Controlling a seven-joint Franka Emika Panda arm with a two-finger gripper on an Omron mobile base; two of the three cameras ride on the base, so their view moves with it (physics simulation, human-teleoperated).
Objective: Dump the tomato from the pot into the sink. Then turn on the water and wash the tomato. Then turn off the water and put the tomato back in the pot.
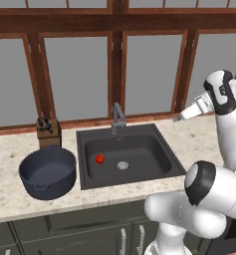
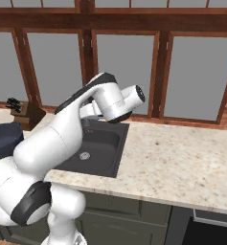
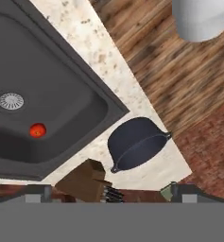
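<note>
Speckled stone counter (image 1: pixel 199 142) filled mid-frame; the tomato (image 1: pixel 100 159) lay in the sink (image 1: pixel 162 149), left of the drain (image 1: pixel 122 165), the pot (image 1: pixel 47 172) empty at left. Fingers apparently stood apart, holding nothing. Reaching the faucet (image 1: pixel 117 117) lever squarely seemed wise.

Arm raised; jaws wide, empty

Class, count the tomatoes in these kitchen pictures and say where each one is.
1. The tomato lies on the floor of the sink, left of the drain. The pot beside the sink looks empty.
</note>
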